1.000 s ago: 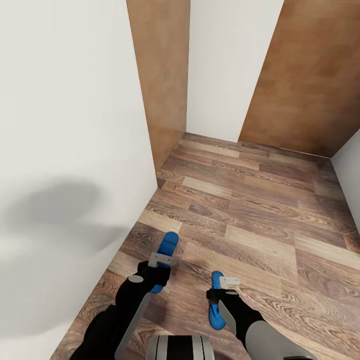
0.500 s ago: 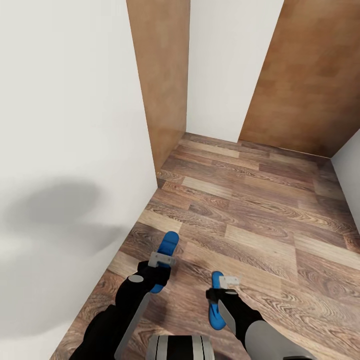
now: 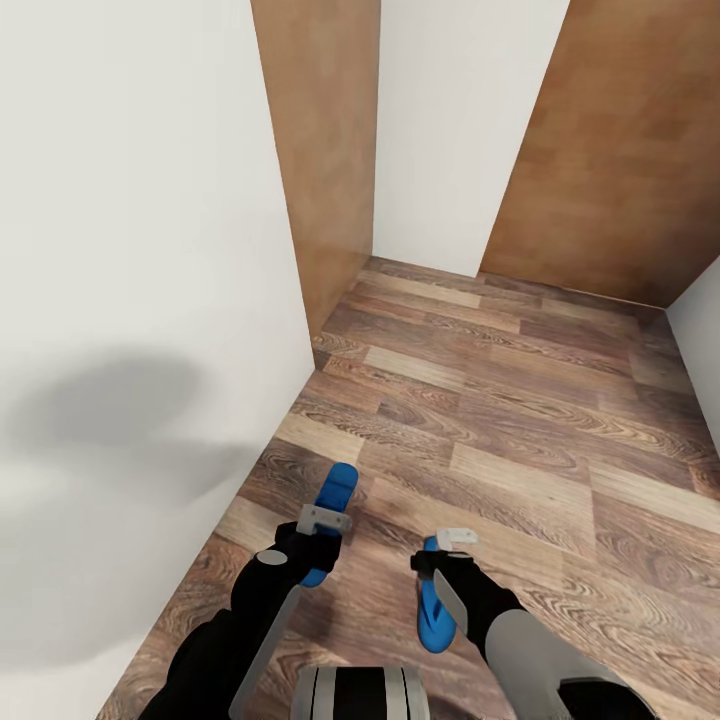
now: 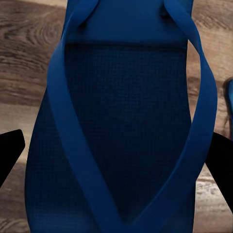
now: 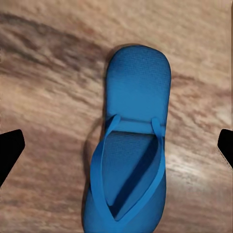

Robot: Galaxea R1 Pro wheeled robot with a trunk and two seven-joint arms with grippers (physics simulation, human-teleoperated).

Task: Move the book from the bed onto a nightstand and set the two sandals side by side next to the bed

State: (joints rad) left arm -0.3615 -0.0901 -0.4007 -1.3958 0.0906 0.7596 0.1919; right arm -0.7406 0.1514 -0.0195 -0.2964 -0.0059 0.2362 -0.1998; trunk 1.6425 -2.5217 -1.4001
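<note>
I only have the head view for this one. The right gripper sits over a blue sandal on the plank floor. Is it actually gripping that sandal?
Observer: No. In the right wrist view the right gripper has its fingers spread wide. Both are apart from the right sandal, which lies flat on the floor with its straps up.
Operator: And the left side? From the head camera the arm covers half of that sandal.
Observer: In the left wrist view the left sandal sits straps up, between the fingers of the left gripper. The sandal spans nearly the whole gap, and I cannot tell whether the fingers touch its edges.
</note>
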